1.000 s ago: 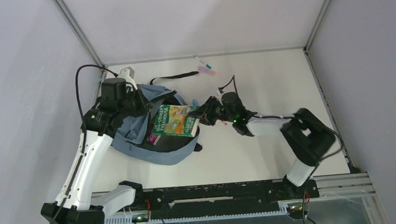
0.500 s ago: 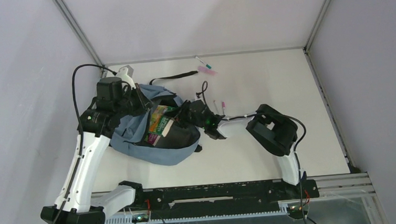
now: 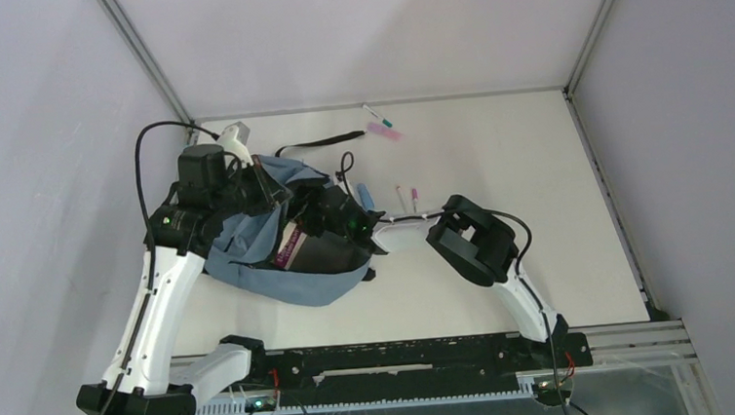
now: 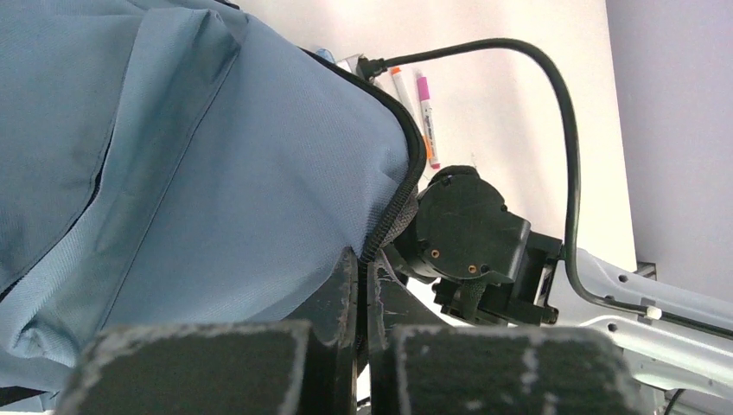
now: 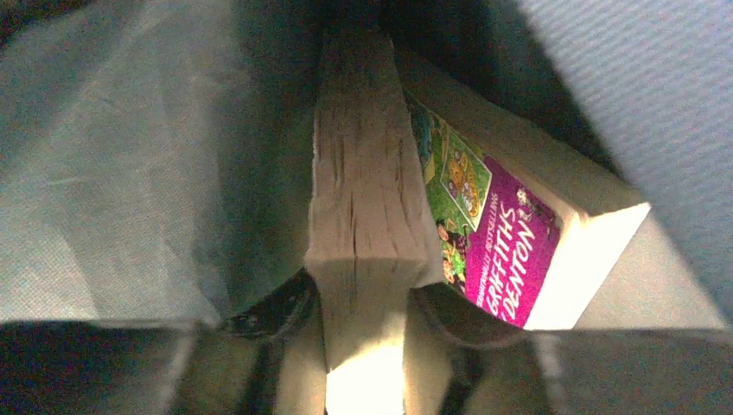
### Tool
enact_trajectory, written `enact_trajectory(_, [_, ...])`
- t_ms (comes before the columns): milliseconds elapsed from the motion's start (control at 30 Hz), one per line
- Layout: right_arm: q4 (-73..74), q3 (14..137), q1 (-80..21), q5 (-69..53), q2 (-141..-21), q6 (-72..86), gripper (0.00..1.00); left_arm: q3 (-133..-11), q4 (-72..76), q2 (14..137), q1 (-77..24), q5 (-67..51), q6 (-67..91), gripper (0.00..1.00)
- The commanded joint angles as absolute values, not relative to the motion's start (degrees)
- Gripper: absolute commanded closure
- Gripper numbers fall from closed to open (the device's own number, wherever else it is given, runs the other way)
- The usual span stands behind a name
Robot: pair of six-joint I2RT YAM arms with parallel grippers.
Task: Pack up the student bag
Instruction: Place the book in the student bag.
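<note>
Pinches zipper rim of student bag with left gripper, fingers pressed together. Releases paperback with right gripper inside bag, touching magenta-covered book.

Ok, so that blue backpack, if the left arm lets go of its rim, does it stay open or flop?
Probably flops: the backpack fabric folds and sags, and its opening looks lifted only where the left jaws pinch the zipper rim. The books inside should anchor it against sliding.
</note>
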State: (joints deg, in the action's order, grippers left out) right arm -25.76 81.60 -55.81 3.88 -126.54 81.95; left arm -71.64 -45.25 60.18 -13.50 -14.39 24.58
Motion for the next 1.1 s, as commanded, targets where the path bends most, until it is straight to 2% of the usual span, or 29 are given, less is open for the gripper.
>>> enact_trajectory(0, [-22.6,83.2,-58.2,1.5,-124.2,78.2,0.44,-70.9,-39.7,57.9,-13.1,-17.9,25.8,1.0])
enact_trajectory(33, [-20.8,83.0,-58.5,1.7,-123.4,77.5,0.31,-70.8,-39.7,57.8,-13.1,-17.3,25.5,1.0])
enact_trajectory(67, [-19.2,83.1,-58.5,1.4,-123.1,76.9,0.22,-70.8,-39.7,57.8,-13.1,-17.1,25.4,1.0])
enact_trajectory(133, [-17.2,82.9,-58.3,0.6,-122.5,76.5,0.09,-71.0,-39.9,58.0,-12.9,-17.0,25.2,1.0])
enact_trajectory(233, [-14.2,82.1,-57.4,-2.4,-121.7,76.8,0.01,-71.0,-39.8,58.0,-12.6,-16.9,25.3,1.0])
enact_trajectory(633, [-1.1,79.6,-55.4,-6.9,-114.7,65.2,0.0,-69.1,-38.8,57.8,-11.2,-15.7,25.6,1.0])
enact_trajectory(867, [-0.3,70.9,-55.4,-1.6,-101.2,55.8,0.0,-67.9,-38.2,58.5,-10.6,-15.7,25.3,1.0])
enact_trajectory(1067, [-4.3,55.5,-55.1,4.9,-84.8,46.8,0.0,-64.6,-36.0,58.1,-10.5,-16.9,25.2,1.0])
